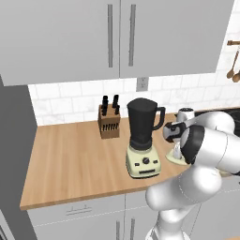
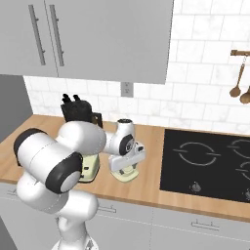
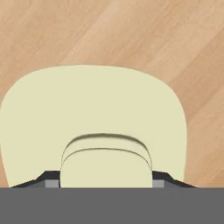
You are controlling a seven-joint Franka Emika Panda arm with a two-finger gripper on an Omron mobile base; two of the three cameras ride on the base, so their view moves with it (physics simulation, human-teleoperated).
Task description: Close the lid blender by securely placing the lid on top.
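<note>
Lid (image 3: 92, 118) flat on bench (image 1: 70, 159), at blender's (image 1: 143, 136) 3 o'clock. Gripper (image 3: 105, 183) low over it, fingers (image 3: 49, 180) apart astride raised cap. Recommend centring, closing firmly, lifting straight before carrying to open jar.

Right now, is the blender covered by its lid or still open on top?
Open. The blender jar's top is bare, and the lid lies flat on the wooden counter beside it, under the pincer.

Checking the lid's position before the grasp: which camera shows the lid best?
The hand view: the lid appears close, flat on the wooden counter, raised cap between the tool's tips. Both base views show just a pale sliver of it under the hand.
</note>
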